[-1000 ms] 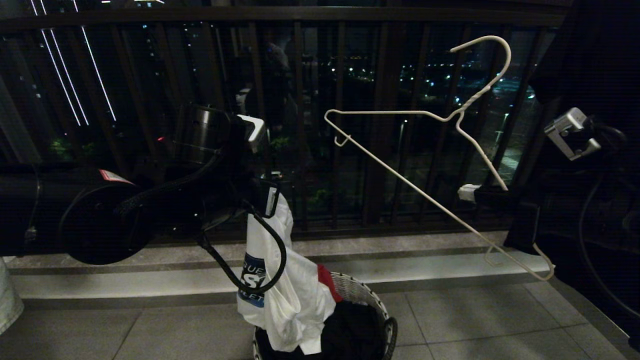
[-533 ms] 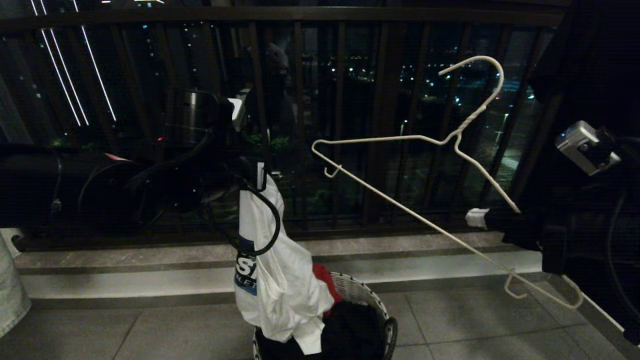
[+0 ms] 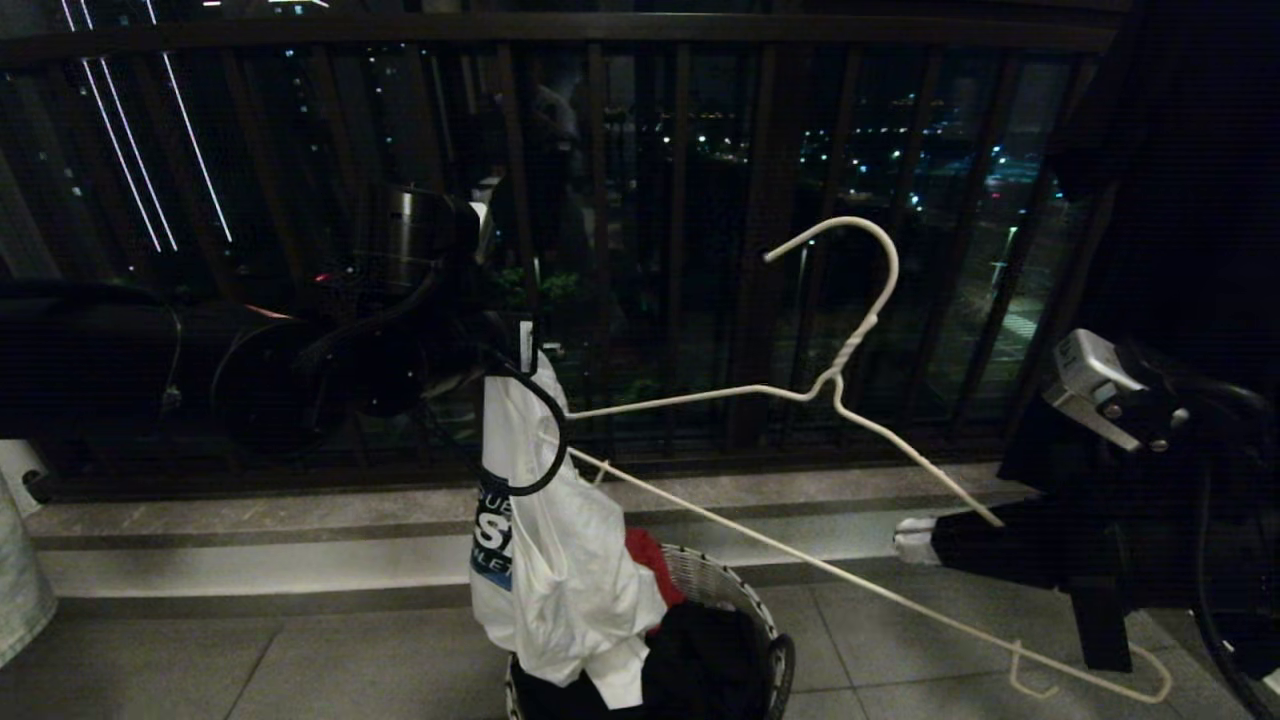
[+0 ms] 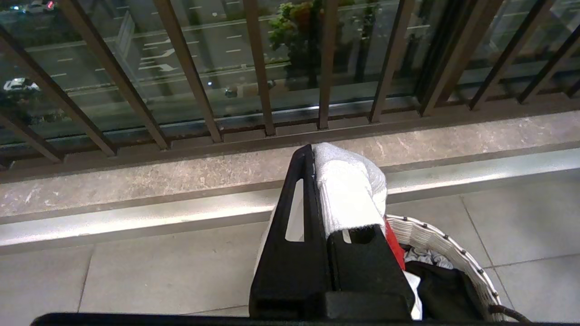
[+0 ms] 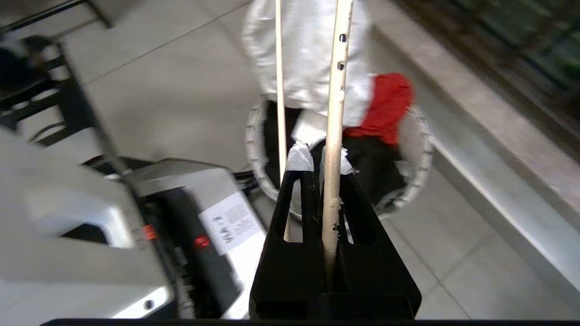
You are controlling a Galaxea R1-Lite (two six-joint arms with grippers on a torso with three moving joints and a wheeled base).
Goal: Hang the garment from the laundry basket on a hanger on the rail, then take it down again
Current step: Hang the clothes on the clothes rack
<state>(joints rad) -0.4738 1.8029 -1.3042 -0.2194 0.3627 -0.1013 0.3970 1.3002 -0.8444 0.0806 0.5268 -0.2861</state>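
The left claw (image 3: 520, 350) is clenching the top of the white T-shirt (image 3: 560, 570) and holding it up over the laundry basket (image 3: 745, 605), which is standing on the tiled floor (image 3: 300, 660) just in front of the stone ledge (image 3: 250, 520) under the balcony railing (image 3: 600, 200). The shirt is hanging straight down from that claw in a bunched column, its blue-and-black logo facing the robot's left, and its lower end is trailing into the basket beside a black garment (image 3: 705, 660) and a red piece of cloth (image 3: 650, 560). In the left wrist view the left claw (image 4: 333, 199) is showing white cloth pinched between its closed fingers above the basket rim (image 4: 435, 240). The right claw (image 3: 915, 537) is gripping the cream wire hanger (image 3: 840, 385) by one sloping shoulder wire, to the right of the basket. The hanger is tilting, its hook pointing up in front of the railing bars, its far end reaching the shirt near the left claw, and its near end dipping low over the floor to the right of the basket. In the right wrist view the right claw (image 5: 317, 158) is closing on the hanger wire (image 5: 335, 117), with the shirt and basket beyond it.
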